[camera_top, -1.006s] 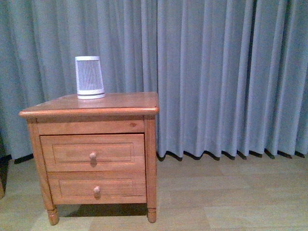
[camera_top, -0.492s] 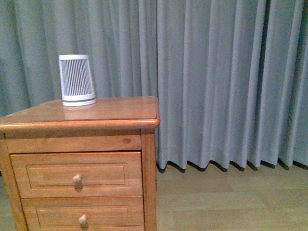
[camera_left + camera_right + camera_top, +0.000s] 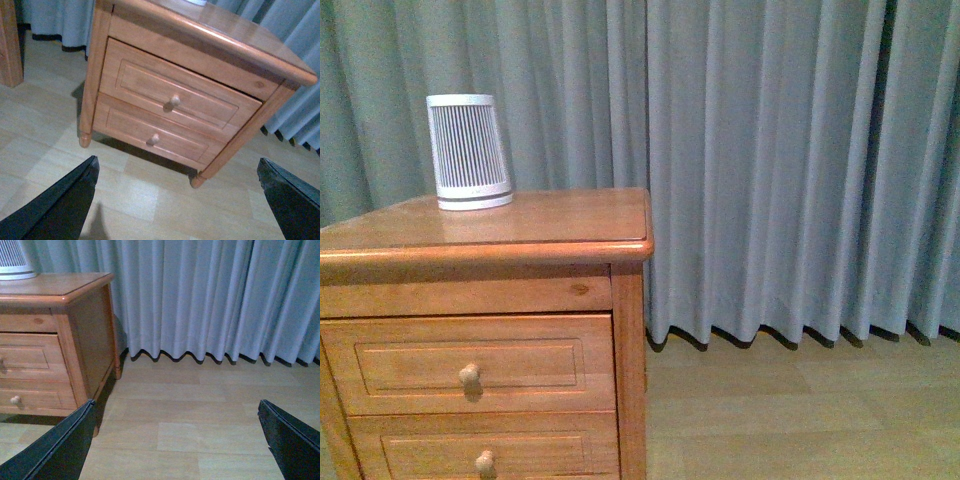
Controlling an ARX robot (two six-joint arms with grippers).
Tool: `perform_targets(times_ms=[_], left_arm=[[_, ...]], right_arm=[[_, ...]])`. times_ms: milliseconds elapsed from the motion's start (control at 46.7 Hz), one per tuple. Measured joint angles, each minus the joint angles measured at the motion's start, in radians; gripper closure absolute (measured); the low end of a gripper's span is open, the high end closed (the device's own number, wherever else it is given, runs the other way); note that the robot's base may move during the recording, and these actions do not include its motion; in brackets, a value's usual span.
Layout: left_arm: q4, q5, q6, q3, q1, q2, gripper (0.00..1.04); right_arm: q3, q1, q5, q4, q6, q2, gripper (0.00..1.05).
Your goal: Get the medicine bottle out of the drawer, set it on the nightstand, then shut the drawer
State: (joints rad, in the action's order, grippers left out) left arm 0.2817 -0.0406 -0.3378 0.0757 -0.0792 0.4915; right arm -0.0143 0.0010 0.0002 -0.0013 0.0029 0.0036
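The left end effector [image 3: 176, 161] is spread wide with nothing between its dark fingers [image 3: 65, 200], hanging over the floor in front of the nightstand [image 3: 210, 30]. The right end effector [image 3: 176, 402] is just as wide and empty, over bare wooden floor [image 3: 200, 410] beside the cabinet's side panel.

Compared with half a second ago, the nightstand [image 3: 550, 225] fills more of the front view and sits further left. Its feet and left edge are now cut off, and the ribbed canister [image 3: 468, 152] has shifted left and slightly up.

There is one nightstand with two drawers, each with one round wooden knob. The upper drawer [image 3: 540, 365] with its knob [image 3: 469, 376] looks shut, so its inside is hidden and the medicine bottle cannot be seen. The lower drawer [image 3: 550, 450] with its knob [image 3: 485, 462] is also shut. One white ribbed canister stands at the back left of the top. A grey-blue pleated curtain [image 3: 780, 170] hangs behind.
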Motion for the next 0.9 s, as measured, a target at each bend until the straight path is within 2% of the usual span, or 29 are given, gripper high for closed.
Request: perform_targets(times_ms=[107,193,257,385,514,899], left_arm=[[0.288,0.013,-0.001,0.049,0.015,0.299,0.07],[0.541,0.061,0.005,0.15,0.075,0.638,0.07],[0.637,0.094,0.025,0.224,0.117,0.808,0.07],[0.73,0.138,0.066,0.352,0.182,1.041,0.07],[0.783,0.151,0.102,0.464,0.212,1.21,0.07],[0.861,0.157,0.231,0.722,0.224,1.581,0.07]], right_arm=[[0.0,0.0,0.0,0.0,0.0,0.0,0.07],[0.0,0.0,0.0,0.0,0.0,0.0,0.07],[0.0,0.0,0.0,0.0,0.0,0.0,0.07],[0.0,0.0,0.0,0.0,0.0,0.0,0.07],[0.0,0.0,0.0,0.0,0.0,0.0,0.07],[0.0,0.0,0.0,0.0,0.0,0.0,0.07]])
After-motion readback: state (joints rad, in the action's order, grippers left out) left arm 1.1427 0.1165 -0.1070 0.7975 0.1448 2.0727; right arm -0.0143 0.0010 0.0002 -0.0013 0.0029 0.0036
